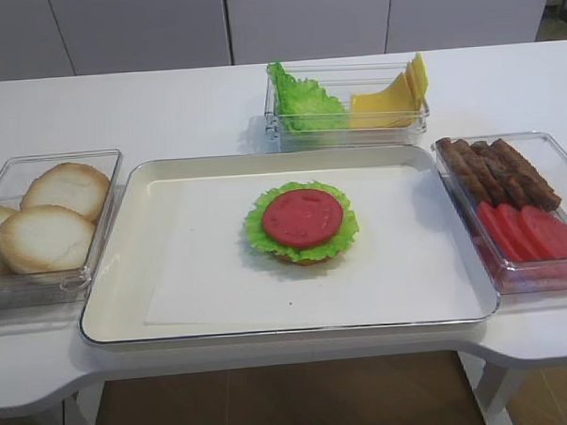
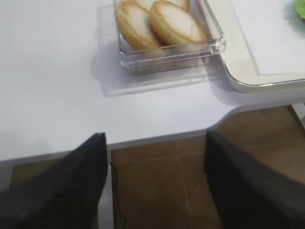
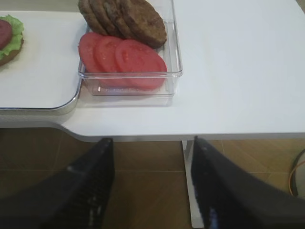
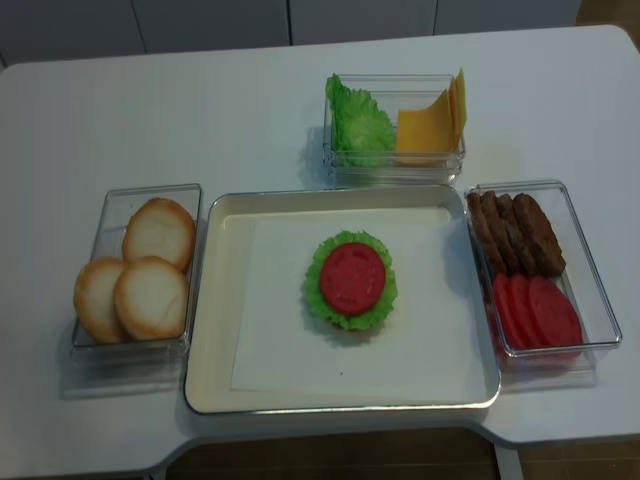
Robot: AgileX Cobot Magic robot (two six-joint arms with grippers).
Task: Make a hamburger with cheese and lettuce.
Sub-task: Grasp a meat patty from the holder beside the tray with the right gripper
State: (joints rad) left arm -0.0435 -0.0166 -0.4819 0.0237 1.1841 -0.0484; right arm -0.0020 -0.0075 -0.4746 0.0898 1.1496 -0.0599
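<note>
The hamburger [image 1: 302,221] sits mid-tray on white paper: bun base, frilly green leaf, red round slice on top; it also shows from above [image 4: 351,279] and at the left edge of the right wrist view [image 3: 8,36]. Loose lettuce [image 1: 302,101] and cheese slices [image 1: 391,97] stand in a clear box behind the tray [image 4: 395,128]. Neither gripper shows in the high views. My right gripper [image 3: 151,183] is open and empty above the table's front edge. My left gripper [image 2: 155,179] is open and empty above the front-left edge.
A cream tray [image 1: 175,311] fills the table's middle. A clear box of pale bun halves [image 1: 49,223] stands left of it [image 2: 162,21]. A clear box with brown patties [image 1: 503,170] and red slices [image 1: 534,232] stands right of it [image 3: 128,55].
</note>
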